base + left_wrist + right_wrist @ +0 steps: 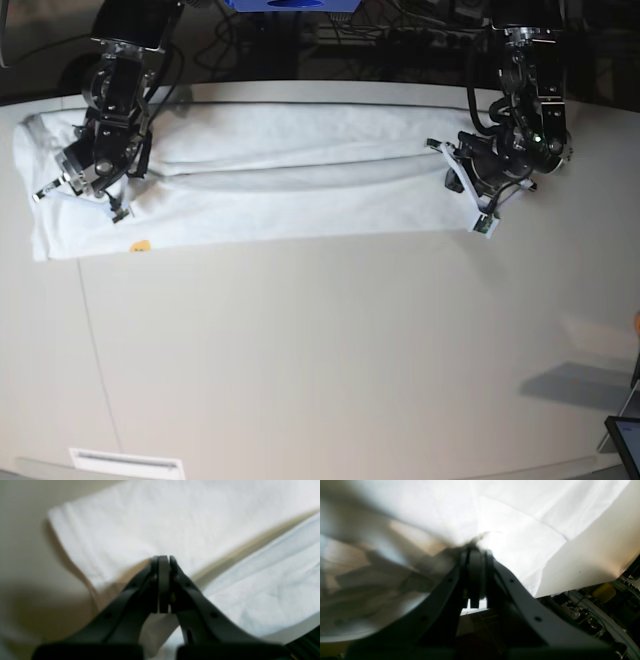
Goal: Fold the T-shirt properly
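The T-shirt (270,190) lies stretched in a long, narrow band along the far edge of the table (330,350), running almost from the far left corner across to the right side, still being folded lengthwise into a strip. Only a small yellow-orange spot of print peeks out near its left end.

The right gripper (82,185) sits down at the left end of that strip, and in its wrist view the fingers are pressed together with white cloth bunched right at their tips, so it looks clamped on the T-shirt's end. Over at the other end, the left gripper (470,190) hangs at the shirt's right edge; its fingers (163,580) are closed against each other, and the wrist view shows cloth beyond the tips and beside them, but whether any fabric is actually pinched there I can't tell.

By my reading, a lengthwise fold is still in hand. Next comes drawing the folded layer's long edge on toward the far edge and laying it down, keeping the strip flat and the edges lined up so nothing bunches.
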You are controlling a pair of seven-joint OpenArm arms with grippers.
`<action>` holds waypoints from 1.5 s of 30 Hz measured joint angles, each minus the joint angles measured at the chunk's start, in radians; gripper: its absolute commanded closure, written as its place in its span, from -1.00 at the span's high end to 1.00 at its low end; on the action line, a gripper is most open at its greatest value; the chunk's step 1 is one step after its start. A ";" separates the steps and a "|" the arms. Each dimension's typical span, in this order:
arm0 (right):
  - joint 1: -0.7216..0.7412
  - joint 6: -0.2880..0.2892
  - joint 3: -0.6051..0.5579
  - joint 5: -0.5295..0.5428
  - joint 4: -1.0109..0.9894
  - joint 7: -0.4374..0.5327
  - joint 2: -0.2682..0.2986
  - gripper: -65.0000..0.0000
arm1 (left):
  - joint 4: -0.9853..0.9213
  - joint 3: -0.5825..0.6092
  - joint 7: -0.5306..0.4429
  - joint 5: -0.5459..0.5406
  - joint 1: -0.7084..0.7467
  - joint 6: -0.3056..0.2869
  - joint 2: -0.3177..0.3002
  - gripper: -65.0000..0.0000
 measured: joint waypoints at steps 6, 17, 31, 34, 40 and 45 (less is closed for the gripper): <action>0.001 0.000 0.000 0.000 0.000 0.000 0.000 -0.98 | 0.105 0.121 -0.003 -0.005 0.056 0.000 -0.018 -1.00; 0.001 0.000 0.000 0.000 0.000 0.000 0.000 -0.98 | 0.122 0.194 -0.010 -0.005 0.120 -0.001 -0.154 -1.00; -0.003 0.001 0.003 0.024 0.024 -0.042 -0.003 -0.77 | 0.146 0.125 -0.005 0.003 0.119 -0.001 -0.195 -1.00; -0.011 0.003 0.003 0.033 0.103 -0.084 -0.008 -0.40 | 0.146 0.128 -0.007 -0.001 0.100 -0.001 -0.193 -1.00; -0.021 0.004 0.005 0.024 0.189 -0.086 -0.006 -0.10 | 0.148 0.127 -0.005 0.003 0.103 -0.001 -0.193 -1.00; -0.032 0.003 0.004 0.023 0.219 0.089 -0.005 -0.10 | 0.148 0.127 -0.003 0.002 0.092 -0.001 -0.190 -1.00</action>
